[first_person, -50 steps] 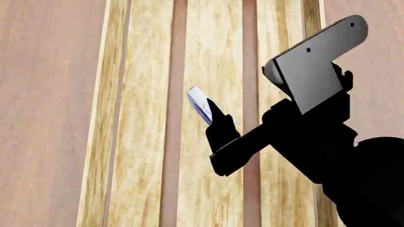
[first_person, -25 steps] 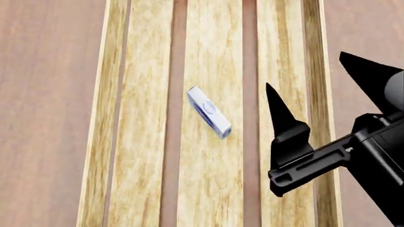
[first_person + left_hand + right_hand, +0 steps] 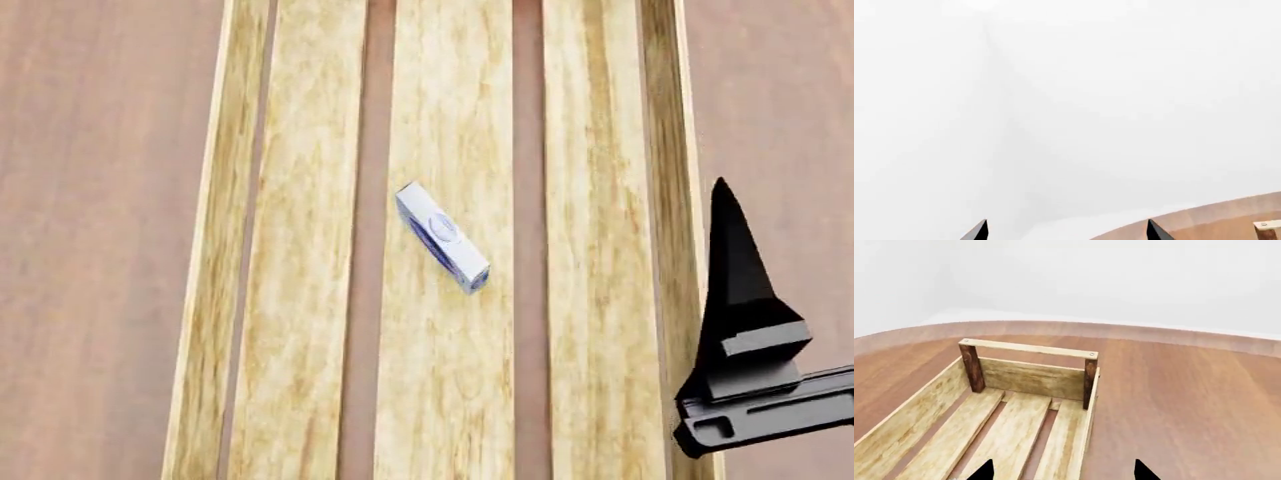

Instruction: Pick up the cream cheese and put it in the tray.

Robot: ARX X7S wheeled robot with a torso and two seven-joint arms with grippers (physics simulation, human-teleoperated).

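Withdrawn rightward, right pincer (image 3: 742, 330) stands apart; cream cheese (image 3: 442, 237) lies in tray (image 3: 607, 150).

No legible text anywhere. Cream cheese (image 3: 442, 237) bears blue oval logo on top face, lettering too small to read.

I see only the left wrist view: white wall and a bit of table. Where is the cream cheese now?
Observer: In the head view, the cream cheese lies on the middle slat of the tray, nothing touching it.
Operator: Is the right gripper near it?
Observer: No. One black finger shows at the tray's right rim, apart from the box.
Operator: Is that gripper open?
Observer: Yes. In the right wrist view the right gripper shows two fingertips spread wide, with nothing between.
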